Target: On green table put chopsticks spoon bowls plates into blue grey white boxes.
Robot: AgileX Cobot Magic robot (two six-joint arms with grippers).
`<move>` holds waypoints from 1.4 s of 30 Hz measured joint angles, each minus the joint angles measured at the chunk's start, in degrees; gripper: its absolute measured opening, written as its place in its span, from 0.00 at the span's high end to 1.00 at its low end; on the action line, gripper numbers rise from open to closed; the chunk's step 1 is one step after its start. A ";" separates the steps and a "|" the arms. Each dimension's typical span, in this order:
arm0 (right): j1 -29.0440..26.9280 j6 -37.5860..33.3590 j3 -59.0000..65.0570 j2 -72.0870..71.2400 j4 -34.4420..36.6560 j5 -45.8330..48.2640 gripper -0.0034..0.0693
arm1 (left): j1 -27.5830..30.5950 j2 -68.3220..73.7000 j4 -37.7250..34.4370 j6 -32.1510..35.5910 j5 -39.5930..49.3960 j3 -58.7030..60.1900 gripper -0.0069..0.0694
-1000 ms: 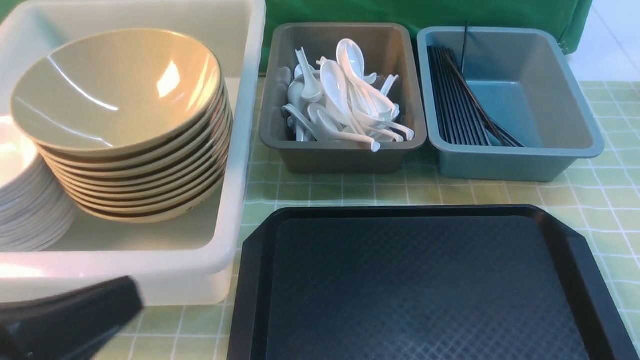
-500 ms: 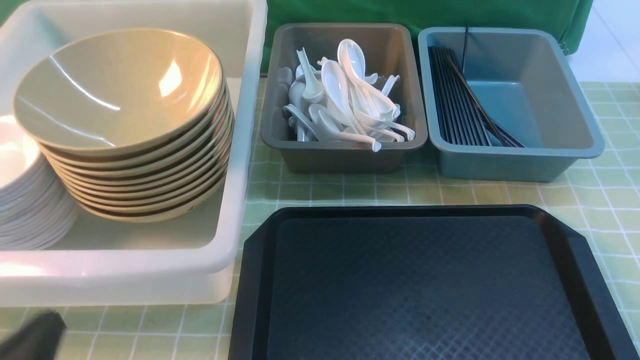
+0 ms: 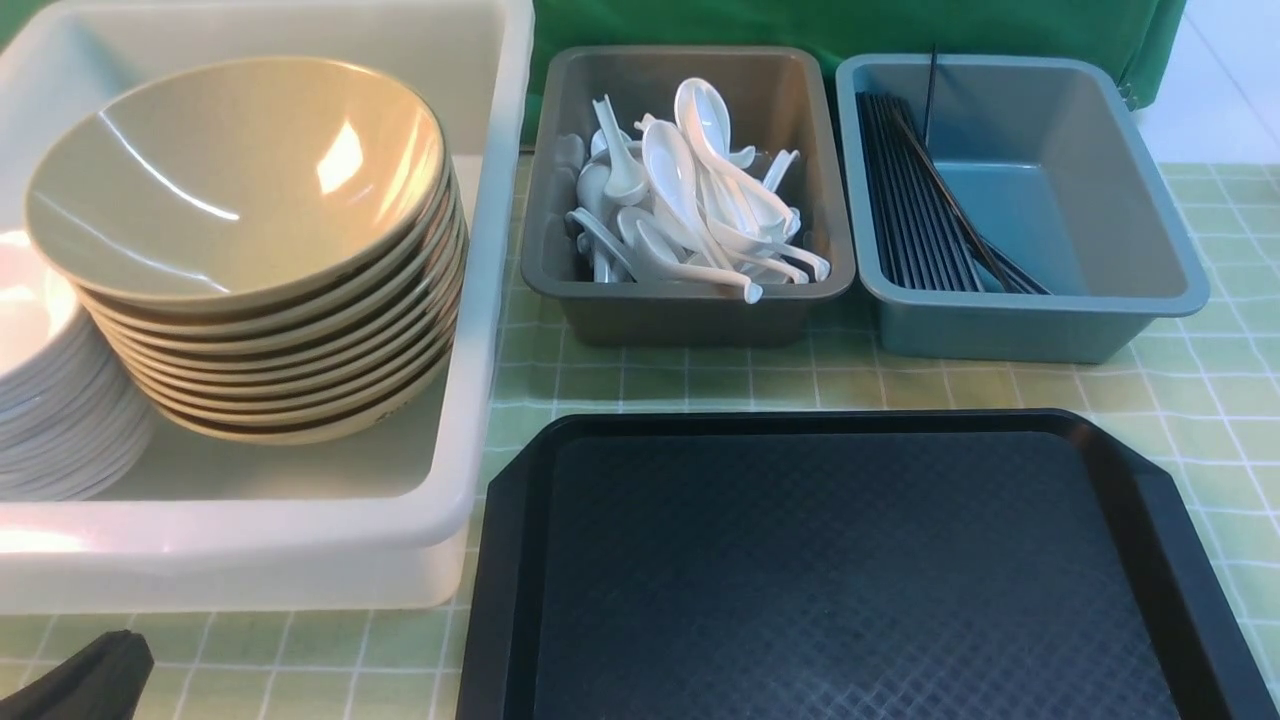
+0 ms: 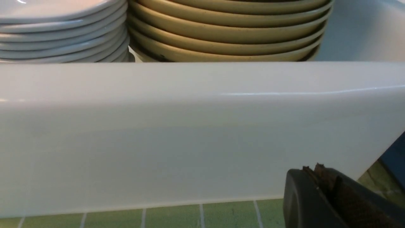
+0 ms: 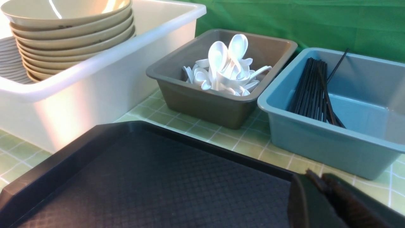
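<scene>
Bowls (image 3: pixel 240 250) stacked in white box (image 3: pixel 480 300) at desk's left edge, w/ white plates (image 3: pixel 50 400) beside them. Spoons (image 3: pixel 690 200) in grey box (image 3: pixel 690 310), chopsticks (image 3: pixel 920 200) in blue box (image 3: pixel 1000 325) along far edge. Black tray (image 3: pixel 850 570) near edge. Left pincer (image 4: pixel 319 177) pressed together, nothing held, by white box's near wall. Right pincer (image 5: pixel 316 183) over tray; shut.

Close against the white box (image 4: pixel 202 133) wall on the green table (image 4: pixel 177 217), with stacked tan bowls (image 4: pixel 227 34) beside stacked white plates (image 4: pixel 60 34) inside, and the left gripper (image 4: pixel 319 177), jaws pressed together, at the frame's corner.
</scene>
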 joint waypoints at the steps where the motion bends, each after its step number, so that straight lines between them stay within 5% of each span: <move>1: 0.00 0.00 0.00 0.00 0.00 0.00 0.87 | 0.00 0.00 0.00 0.00 -0.01 0.00 0.91; 20: -0.86 0.00 0.00 0.00 0.00 0.00 0.84 | 5.76 0.00 0.00 0.00 -0.41 0.11 0.91; 31: -25.14 0.00 0.00 -0.11 0.00 0.00 0.83 | 5.76 0.00 0.00 0.00 -0.41 0.11 0.91; 38: -30.98 -12.15 2.19 -3.39 -1.43 2.19 0.83 | 5.76 0.00 0.00 0.00 -0.63 0.15 0.91; 42: -31.45 -12.07 5.71 -4.15 -1.29 1.02 0.82 | 5.76 0.00 0.00 0.00 -0.68 0.15 0.91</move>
